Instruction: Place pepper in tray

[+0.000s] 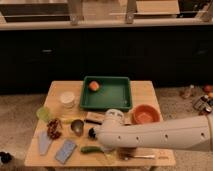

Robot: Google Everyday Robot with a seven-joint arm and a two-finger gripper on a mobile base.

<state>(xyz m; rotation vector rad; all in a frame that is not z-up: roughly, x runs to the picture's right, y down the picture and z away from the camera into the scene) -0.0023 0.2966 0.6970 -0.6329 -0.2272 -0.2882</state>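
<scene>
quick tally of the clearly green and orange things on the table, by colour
green: 3 (tray, pepper, pale green cup)
orange: 2 (bowl, round orange item in the tray)
total: 5
the gripper is low, right beside the pepper

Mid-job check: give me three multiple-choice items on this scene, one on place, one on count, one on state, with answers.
1. Where is the gripper? A over the tray; B at the front of the table, by the pepper; C off the table.
2. How many items lie in the tray? A none; B one; C three.
3. The orange-red bowl stands: A upright; B upside down; C on its side.

Answers: B, the arm's end sits by the pepper near the front edge. B, only one orange item is inside. A, its hollow faces up.
</scene>
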